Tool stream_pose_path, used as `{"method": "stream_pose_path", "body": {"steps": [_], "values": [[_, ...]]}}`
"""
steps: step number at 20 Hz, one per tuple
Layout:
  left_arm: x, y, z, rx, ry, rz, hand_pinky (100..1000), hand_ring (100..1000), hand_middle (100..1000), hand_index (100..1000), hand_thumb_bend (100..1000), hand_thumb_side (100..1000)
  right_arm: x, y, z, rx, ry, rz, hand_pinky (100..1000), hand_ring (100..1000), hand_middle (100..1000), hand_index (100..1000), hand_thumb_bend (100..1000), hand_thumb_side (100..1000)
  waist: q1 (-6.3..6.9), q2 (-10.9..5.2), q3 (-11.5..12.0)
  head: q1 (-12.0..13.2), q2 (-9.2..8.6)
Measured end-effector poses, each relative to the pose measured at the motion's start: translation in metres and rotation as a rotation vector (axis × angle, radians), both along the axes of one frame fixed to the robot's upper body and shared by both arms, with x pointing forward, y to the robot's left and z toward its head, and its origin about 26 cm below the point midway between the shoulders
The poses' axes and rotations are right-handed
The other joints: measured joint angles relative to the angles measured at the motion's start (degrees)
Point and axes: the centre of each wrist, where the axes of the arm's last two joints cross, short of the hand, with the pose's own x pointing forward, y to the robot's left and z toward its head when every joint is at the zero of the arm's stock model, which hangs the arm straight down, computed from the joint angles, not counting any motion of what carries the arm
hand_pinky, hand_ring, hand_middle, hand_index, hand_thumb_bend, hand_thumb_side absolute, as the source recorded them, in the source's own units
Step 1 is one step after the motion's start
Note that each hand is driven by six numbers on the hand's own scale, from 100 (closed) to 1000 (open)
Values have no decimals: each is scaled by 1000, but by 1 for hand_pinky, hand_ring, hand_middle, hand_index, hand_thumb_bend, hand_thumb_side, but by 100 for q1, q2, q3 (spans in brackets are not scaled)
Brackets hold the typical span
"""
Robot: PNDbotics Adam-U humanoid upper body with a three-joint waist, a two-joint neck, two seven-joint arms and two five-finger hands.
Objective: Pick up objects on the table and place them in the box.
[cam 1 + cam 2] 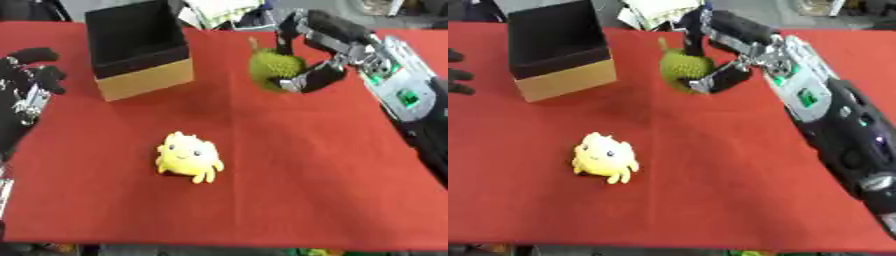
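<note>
Left eye view: right hand (317,60) curled round green spiky durian toy (274,70), thumb below, fingers above, at far centre-right of red table (289,190). Toy hangs clear of cloth. Open box (140,50) far left, well apart from toy. Yellow plush (186,156) near centre, untouched. Left hand (31,82) at left edge, idle, fingers relaxed.

Right eye view: same grasp confirmed. Step in hand, judged: pick of durian toy. Next move: carry left across table, clear near wall of box, release above black interior. Yellow plush to follow.
</note>
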Motion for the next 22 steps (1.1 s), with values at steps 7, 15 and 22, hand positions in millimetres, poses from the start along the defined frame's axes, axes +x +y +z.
{"method": "stream_pose_path", "body": {"steps": [7, 15, 22], "values": [[5, -24, 9, -34, -29, -106, 612, 667, 722, 794, 420, 576, 24, 7, 50, -3, -127, -94, 651, 456, 380, 406, 246, 100, 1, 124, 547, -333, 0], [10, -57, 27, -75, -80, -256, 610, 664, 722, 793, 419, 573, 52, 17, 46, -58, -185, -199, 652, 458, 391, 414, 173, 100, -79, 346, 1311, -972, -52], [10, -67, 34, -87, -95, -309, 607, 662, 719, 791, 421, 574, 65, 20, 38, 14, -296, -294, 768, 781, 814, 899, 587, 257, -107, 399, 1584, -1398, -181]]}}
